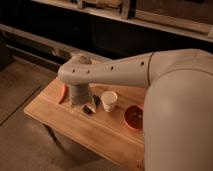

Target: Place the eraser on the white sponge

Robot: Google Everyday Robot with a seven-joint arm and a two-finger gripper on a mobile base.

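gripper (86,104) held well above table (100,132), between orange piece (63,93) and cup (109,100) | jaws set wide, largely hidden by wrist | eraser (88,110) seen on table, lower than gripper | sponge hidden, place cannot be told

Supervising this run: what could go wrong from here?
The claw hangs well above the wooden table and the small black rectangular eraser; a misaligned closure could nudge it away. The white paper cup stands close by and may be tipped. The pale sponge is not visible; the grey arm may hide it, so aiming could suffer.
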